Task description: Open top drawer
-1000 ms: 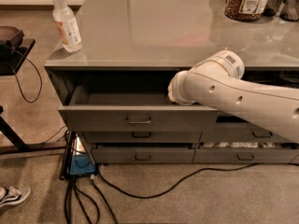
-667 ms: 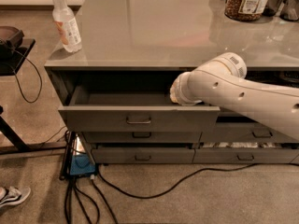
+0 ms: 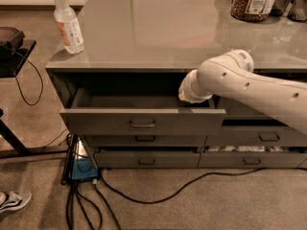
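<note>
The top drawer is a wide dark grey drawer with a small central bar handle. It stands pulled out from the left stack under the grey counter, and its inside looks dark and empty. My white arm reaches in from the right. My gripper is at the arm's end, over the right rear part of the open drawer, just under the counter edge and behind the drawer front. It is apart from the handle.
Two shallower drawers sit closed below, with another drawer stack to the right. A clear bottle and a jar stand on the counter. Cables and a blue box lie on the floor. A black stand and a shoe are at the left.
The arm has shifted very slightly to the right. The drawer stays pulled out by the same amount.
</note>
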Tool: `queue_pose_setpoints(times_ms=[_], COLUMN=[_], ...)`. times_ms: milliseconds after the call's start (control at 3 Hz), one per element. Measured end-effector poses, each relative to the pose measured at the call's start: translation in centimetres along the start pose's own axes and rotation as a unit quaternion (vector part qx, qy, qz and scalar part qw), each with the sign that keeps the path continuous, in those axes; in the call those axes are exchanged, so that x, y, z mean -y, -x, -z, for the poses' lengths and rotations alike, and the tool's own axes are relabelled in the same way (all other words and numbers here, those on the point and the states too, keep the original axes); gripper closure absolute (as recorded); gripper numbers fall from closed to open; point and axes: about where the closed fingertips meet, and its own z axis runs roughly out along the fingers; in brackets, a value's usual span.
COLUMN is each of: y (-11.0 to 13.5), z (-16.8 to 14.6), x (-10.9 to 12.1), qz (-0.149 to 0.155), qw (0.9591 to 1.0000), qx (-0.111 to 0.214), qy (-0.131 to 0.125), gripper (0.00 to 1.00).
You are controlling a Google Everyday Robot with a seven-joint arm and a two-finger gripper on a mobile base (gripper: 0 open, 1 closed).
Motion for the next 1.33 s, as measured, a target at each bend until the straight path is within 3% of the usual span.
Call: queue_pose_setpoints(times_ms=[333, 667, 1333], y=[-0.7, -1.4, -1.9], z=[-1.7, -4.3, -5.4], x=[0.2, -1.0, -1.5], qz=[-0.004, -0.016, -0.023], qw=[0.9998, 0.9989, 0.9993], qx=[-0.005, -0.004, -0.012], qy=[0.021, 0.043, 0.025], gripper=[1.00, 1.00, 1.00])
